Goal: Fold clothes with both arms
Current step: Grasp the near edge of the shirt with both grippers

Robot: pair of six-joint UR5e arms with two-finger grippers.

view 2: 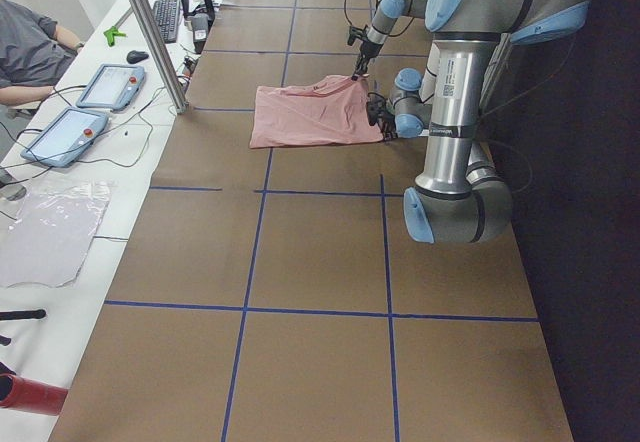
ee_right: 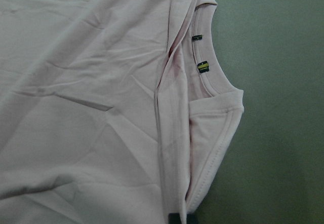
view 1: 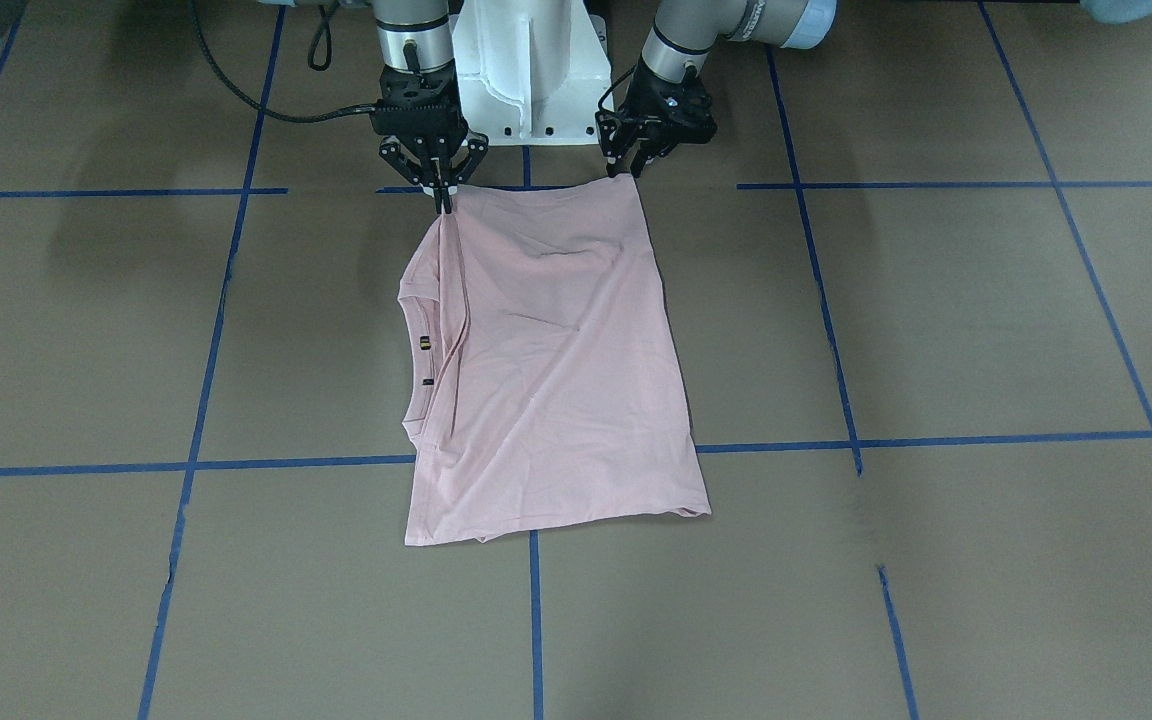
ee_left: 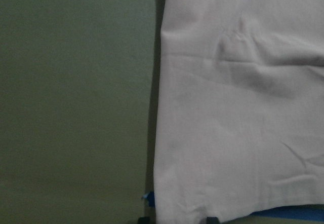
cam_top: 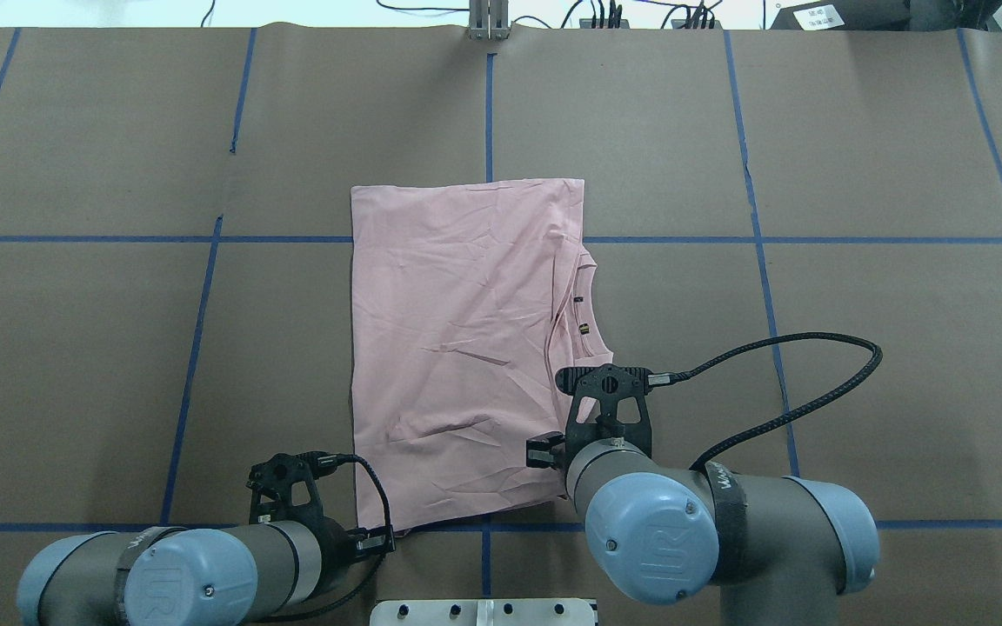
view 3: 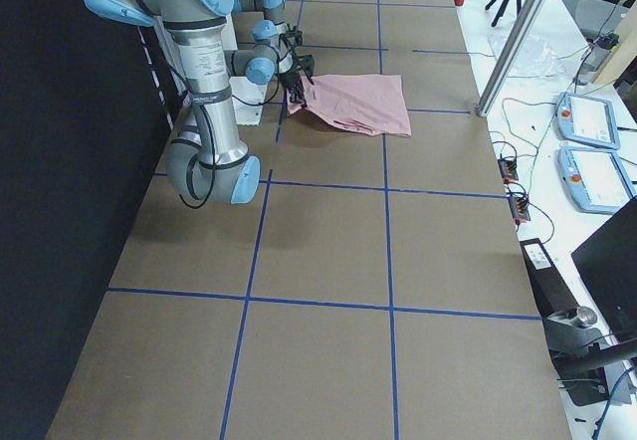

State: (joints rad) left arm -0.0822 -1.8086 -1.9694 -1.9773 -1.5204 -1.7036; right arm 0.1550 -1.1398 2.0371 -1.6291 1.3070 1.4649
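**A:** Since the pale pink T-shirt (view 1: 556, 360) lies folded lengthwise in the middle of the table (view 1: 936, 320), just in front of the white base (view 1: 526, 70), why are both arms at its near edge?

**B:** Each arm is at one corner of that edge. I'd judge they mean to carry it over to the far hem, which halves the shirt.

**A:** Is the shirt gripped?

**B:** On one side, yes. The right fingers (view 1: 443, 188) are pinched together on the corner at the collar (ee_right: 215, 82) side. The cloth rises to them in a taut ridge, so that corner is just off the table.

**A:** And the other side?

**B:** The left fingers (view 1: 638, 158) stand apart with the plain corner between their tips. In the wrist view the cloth there looks flat, so I read them as not yet closed on it.

**A:** What's the risk?

**B:** Lifting with one corner loose would likely drag the fold askew. The layered collar side may also slip apart.
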